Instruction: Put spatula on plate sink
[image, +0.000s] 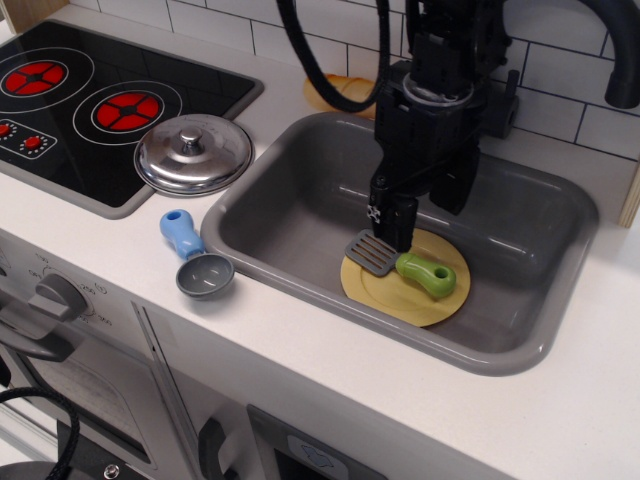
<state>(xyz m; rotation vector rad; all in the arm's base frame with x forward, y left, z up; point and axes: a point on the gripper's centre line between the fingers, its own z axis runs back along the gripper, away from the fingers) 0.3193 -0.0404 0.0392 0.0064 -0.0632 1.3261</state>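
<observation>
The spatula, with a grey slotted blade and a lime-green handle, lies flat on the pale-yellow plate, blade to the left. The plate rests on the bottom of the grey sink. My gripper hangs just above the spatula's blade end, clear of it and holding nothing. Its black fingers point down and look open.
A blue-handled grey scoop lies on the counter left of the sink. A shiny steel pot lid sits at the edge of the black stovetop. A bread roll lies behind the sink. A dark faucet is at the upper right.
</observation>
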